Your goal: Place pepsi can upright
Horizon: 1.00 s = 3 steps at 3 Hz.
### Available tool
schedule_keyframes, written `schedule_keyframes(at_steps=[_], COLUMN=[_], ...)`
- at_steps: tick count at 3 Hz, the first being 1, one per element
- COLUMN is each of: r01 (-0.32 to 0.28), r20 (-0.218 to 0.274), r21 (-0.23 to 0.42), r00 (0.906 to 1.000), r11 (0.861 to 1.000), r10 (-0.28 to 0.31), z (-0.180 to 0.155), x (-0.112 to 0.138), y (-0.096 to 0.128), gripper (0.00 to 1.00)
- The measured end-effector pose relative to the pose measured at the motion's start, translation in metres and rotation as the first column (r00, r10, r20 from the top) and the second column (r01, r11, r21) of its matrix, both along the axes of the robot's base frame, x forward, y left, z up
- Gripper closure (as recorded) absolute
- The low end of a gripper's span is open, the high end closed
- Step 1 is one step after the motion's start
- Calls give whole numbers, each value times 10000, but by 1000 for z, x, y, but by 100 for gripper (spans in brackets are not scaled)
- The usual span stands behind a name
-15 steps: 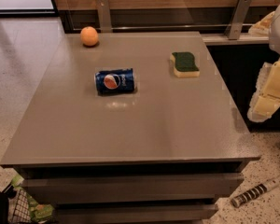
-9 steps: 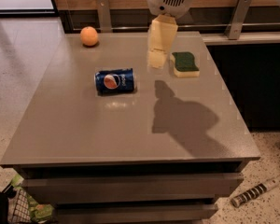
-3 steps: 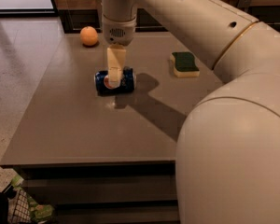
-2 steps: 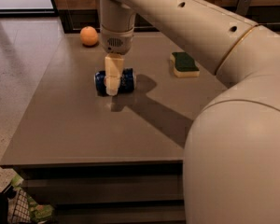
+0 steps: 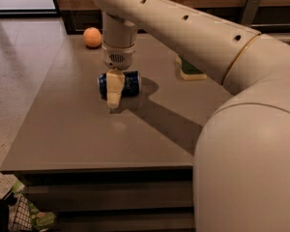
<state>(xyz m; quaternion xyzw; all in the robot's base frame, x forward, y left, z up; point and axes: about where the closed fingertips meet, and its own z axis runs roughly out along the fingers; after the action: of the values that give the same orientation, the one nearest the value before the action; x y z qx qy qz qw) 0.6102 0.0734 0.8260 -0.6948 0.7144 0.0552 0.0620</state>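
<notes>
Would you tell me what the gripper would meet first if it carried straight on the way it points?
Pointing straight down, the gripper sits at the pepsi can lying on its side. It would likely press the can first, then the table; depth is unclear.

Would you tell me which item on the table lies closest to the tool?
The can, on its side under the tool; orange and sponge sit farther back.

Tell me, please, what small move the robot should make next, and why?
Probably take a firm hold right there: the gripper is down at the pepsi can, which lies on its side on the table, and it must be held before being tipped upright.
</notes>
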Motion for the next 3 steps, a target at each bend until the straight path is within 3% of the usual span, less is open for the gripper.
schedule_keyframes(at_steps=[3], r01=[-13], r20=[59], r21=[81], r00=[10000], r11=[10000], r10=[12], z=[-5], x=[3], y=[5], gripper=[88])
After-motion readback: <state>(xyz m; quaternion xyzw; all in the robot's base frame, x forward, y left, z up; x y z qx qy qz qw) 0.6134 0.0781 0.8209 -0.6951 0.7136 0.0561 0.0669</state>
